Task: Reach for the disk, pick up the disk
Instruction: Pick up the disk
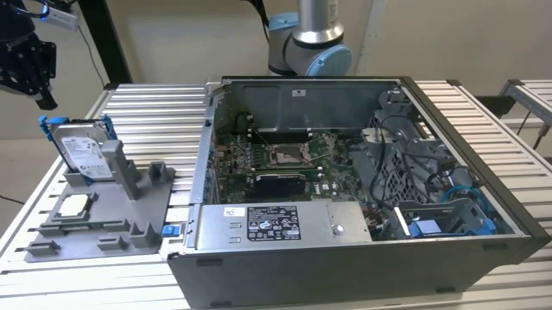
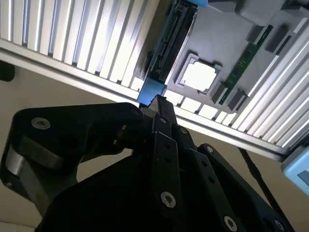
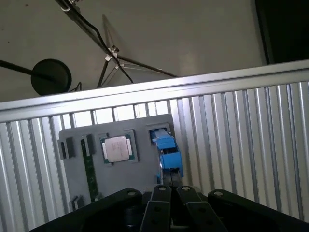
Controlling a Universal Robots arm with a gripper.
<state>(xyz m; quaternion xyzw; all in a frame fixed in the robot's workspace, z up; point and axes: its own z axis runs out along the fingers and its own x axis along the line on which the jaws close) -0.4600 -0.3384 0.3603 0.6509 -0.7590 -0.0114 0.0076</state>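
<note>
The disk point(image 1: 83, 151) is a silver-grey drive with a white label in a blue carrier, standing upright on edge in a slot of the grey fixture plate point(image 1: 129, 216) at the exterior view's left. My black gripper point(image 1: 43, 98) hangs in the air above it and a little further toward the exterior view's left, apart from it, with nothing in it. In both wrist views the disk appears edge-on beyond the fingertips, as a dark edge with blue ends point(image 2: 168, 46) and as a blue strip point(image 3: 167, 151). The fingers point(image 3: 161, 189) lie close together, shut.
A square silver processor chip point(image 1: 74, 205) point(image 2: 199, 76) point(image 3: 117, 148) and a green memory stick point(image 2: 245, 59) point(image 3: 88, 169) lie on the same plate. An open computer case point(image 1: 345, 194) stands at the exterior view's right on the slatted metal table point(image 1: 155, 110). The table edge point(image 3: 145, 94) runs just beyond the plate.
</note>
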